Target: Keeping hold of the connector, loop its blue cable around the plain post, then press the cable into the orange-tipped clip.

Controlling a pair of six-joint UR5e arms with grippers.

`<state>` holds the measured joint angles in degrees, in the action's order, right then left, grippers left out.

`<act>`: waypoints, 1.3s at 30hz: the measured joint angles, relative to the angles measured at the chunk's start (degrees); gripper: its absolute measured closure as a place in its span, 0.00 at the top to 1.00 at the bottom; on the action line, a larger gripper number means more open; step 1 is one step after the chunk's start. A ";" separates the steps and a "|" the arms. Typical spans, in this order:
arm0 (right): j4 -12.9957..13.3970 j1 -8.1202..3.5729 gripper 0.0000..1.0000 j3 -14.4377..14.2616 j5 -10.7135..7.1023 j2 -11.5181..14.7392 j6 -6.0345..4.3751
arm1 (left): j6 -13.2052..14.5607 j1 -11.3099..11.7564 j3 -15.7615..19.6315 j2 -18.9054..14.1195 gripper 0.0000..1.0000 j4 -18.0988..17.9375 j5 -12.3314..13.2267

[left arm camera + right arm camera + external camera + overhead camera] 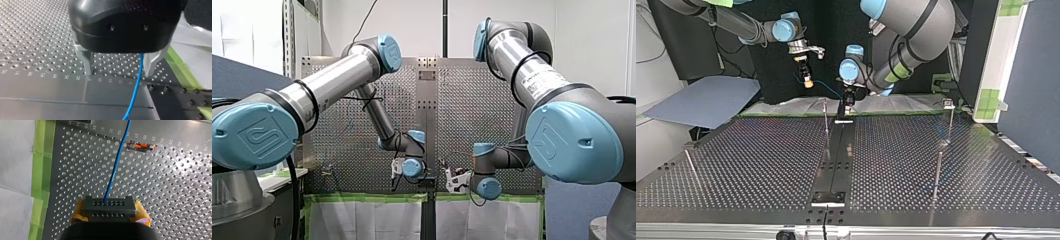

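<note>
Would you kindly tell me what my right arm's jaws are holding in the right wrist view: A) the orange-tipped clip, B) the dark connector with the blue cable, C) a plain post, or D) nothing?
B: the yellow pads sit either side of the dark connector, and the blue cable runs out of it, ahead of the jaws.

Perforated table, green tape, blue sheet.

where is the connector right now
The connector is clamped between my right gripper's yellow pads in the right wrist view, its blue cable running ahead past the orange-tipped clip.
</note>
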<state>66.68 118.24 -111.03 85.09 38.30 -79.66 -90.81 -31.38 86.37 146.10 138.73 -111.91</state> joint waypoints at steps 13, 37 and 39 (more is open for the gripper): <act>-0.36 -0.07 0.00 -0.02 0.02 -0.01 0.44 | -0.16 -0.18 0.01 0.00 0.00 -1.14 1.04; 0.12 -0.52 0.00 -0.03 0.17 -0.01 0.49 | -0.88 -0.50 3.41 0.06 0.00 -7.30 3.85; 0.15 -0.54 0.00 -0.03 0.19 -0.01 0.49 | -0.76 -0.66 3.41 0.07 0.00 -7.51 3.85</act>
<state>66.83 117.71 -111.06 85.28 38.28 -79.17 -91.57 -32.05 89.78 146.17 131.22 -108.06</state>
